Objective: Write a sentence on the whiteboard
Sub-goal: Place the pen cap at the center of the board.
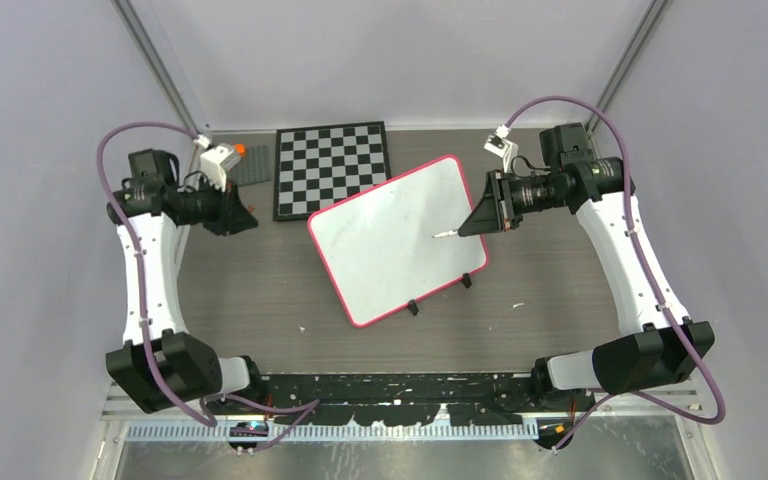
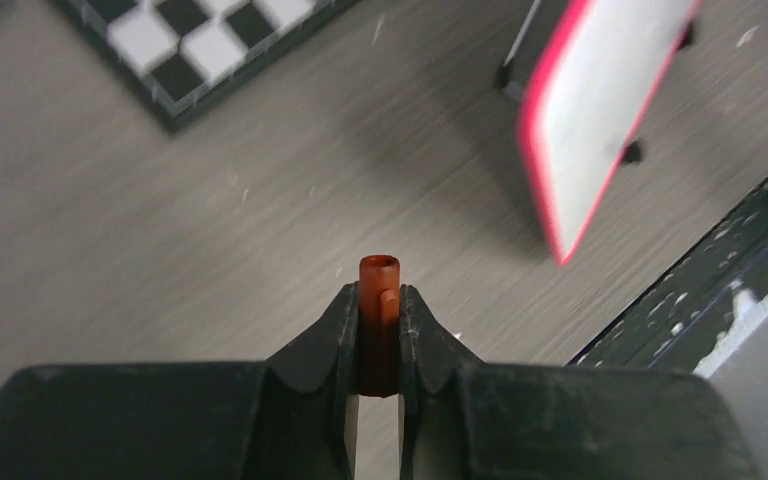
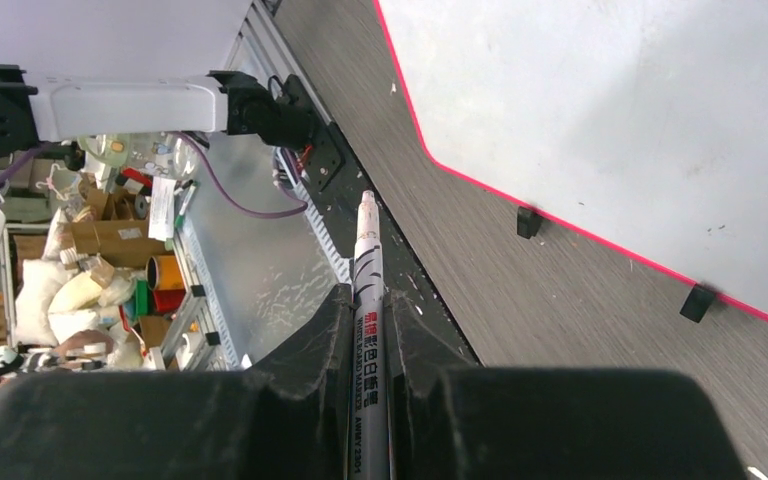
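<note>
At the near edge of the table the two arm bases sit on a black rail, the left arm rising along the left side and the right arm along the right. Just beyond the rail, near the middle, stand two small black clip feet on the near rim of the whiteboard. The whiteboard lies in the middle of the table, turned at an angle so that one corner points to the far right. Its pink-red rim runs all round and its white face shows only faint grey smudges.

The right gripper hangs over the right edge of the whiteboard, its jaws closed tight on a marker that points left over the board. From above I cannot tell whether the tip touches. In the right wrist view the marker sticks out well past the fingers, its tip apart from the board's face, and the whiteboard lies to the right.

The left gripper is well apart from the whiteboard, over the left side of the table. In its wrist view the jaws are pinched on a small orange-red cap, open end outward.

Farthest back, a black-and-white checkered board lies flat, just beside the whiteboard's left corner
</note>
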Action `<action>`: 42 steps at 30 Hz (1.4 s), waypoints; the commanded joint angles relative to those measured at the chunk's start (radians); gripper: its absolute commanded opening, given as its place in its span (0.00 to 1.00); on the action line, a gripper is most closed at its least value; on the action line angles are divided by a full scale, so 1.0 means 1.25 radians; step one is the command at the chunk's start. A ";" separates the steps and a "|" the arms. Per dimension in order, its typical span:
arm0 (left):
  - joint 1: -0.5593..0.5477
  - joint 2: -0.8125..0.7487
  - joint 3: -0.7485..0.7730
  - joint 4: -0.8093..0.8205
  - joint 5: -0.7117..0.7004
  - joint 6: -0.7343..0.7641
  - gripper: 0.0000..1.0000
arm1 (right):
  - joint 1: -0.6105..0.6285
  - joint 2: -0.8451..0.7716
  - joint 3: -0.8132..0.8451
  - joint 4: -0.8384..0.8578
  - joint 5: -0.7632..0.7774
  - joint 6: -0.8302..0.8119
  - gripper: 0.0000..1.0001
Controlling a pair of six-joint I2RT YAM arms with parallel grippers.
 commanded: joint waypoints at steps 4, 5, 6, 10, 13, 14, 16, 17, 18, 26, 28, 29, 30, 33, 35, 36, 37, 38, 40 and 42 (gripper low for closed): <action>0.064 0.026 -0.224 0.055 -0.252 0.176 0.00 | 0.012 -0.038 -0.065 0.076 0.047 0.014 0.00; 0.063 0.030 -0.249 0.077 -0.275 0.175 0.00 | 0.015 -0.040 -0.077 0.085 0.055 0.019 0.00; 0.063 0.038 -0.271 0.100 -0.298 0.174 0.01 | 0.018 -0.042 -0.089 0.092 0.063 0.022 0.00; 0.060 0.077 -0.343 0.179 -0.372 0.166 0.05 | 0.026 -0.042 -0.120 0.102 0.080 0.016 0.00; 0.045 0.103 -0.393 0.247 -0.422 0.165 0.05 | 0.035 -0.038 -0.133 0.106 0.087 0.011 0.00; 0.040 0.113 -0.407 0.268 -0.435 0.165 0.05 | 0.038 -0.036 -0.135 0.107 0.089 0.010 0.00; 0.029 0.131 -0.433 0.309 -0.462 0.162 0.05 | 0.044 -0.031 -0.140 0.109 0.094 0.008 0.00; 0.024 0.140 -0.442 0.321 -0.474 0.160 0.05 | 0.046 -0.029 -0.142 0.108 0.097 0.007 0.00; 0.017 0.148 -0.450 0.329 -0.484 0.158 0.06 | 0.050 -0.028 -0.143 0.109 0.100 0.007 0.00; -0.048 0.173 -0.497 0.372 -0.534 0.159 0.10 | 0.083 -0.033 -0.149 0.117 0.133 0.005 0.00; -0.058 0.180 -0.500 0.373 -0.539 0.158 0.10 | 0.088 -0.032 -0.147 0.117 0.135 0.005 0.00; -0.063 0.185 -0.501 0.375 -0.543 0.160 0.11 | 0.090 -0.030 -0.146 0.117 0.135 0.006 0.00; -0.068 0.189 -0.502 0.374 -0.547 0.161 0.12 | 0.092 -0.028 -0.144 0.115 0.136 0.006 0.00; -0.081 0.197 -0.505 0.373 -0.552 0.163 0.16 | 0.097 -0.026 -0.140 0.115 0.137 0.007 0.00; -0.087 0.201 -0.508 0.375 -0.556 0.165 0.19 | 0.098 -0.025 -0.138 0.115 0.138 0.008 0.00; -0.091 0.203 -0.508 0.375 -0.559 0.165 0.21 | 0.099 -0.025 -0.138 0.115 0.139 0.008 0.00; -0.094 0.206 -0.508 0.375 -0.559 0.165 0.24 | 0.100 -0.024 -0.137 0.115 0.140 0.008 0.00; -0.095 0.206 -0.507 0.373 -0.559 0.166 0.26 | 0.099 -0.024 -0.136 0.114 0.141 0.008 0.00; -0.095 0.205 -0.503 0.359 -0.545 0.168 0.33 | 0.100 -0.023 -0.135 0.112 0.141 0.008 0.00; -0.096 0.201 -0.490 0.340 -0.525 0.168 0.36 | 0.102 -0.020 -0.131 0.109 0.141 0.008 0.00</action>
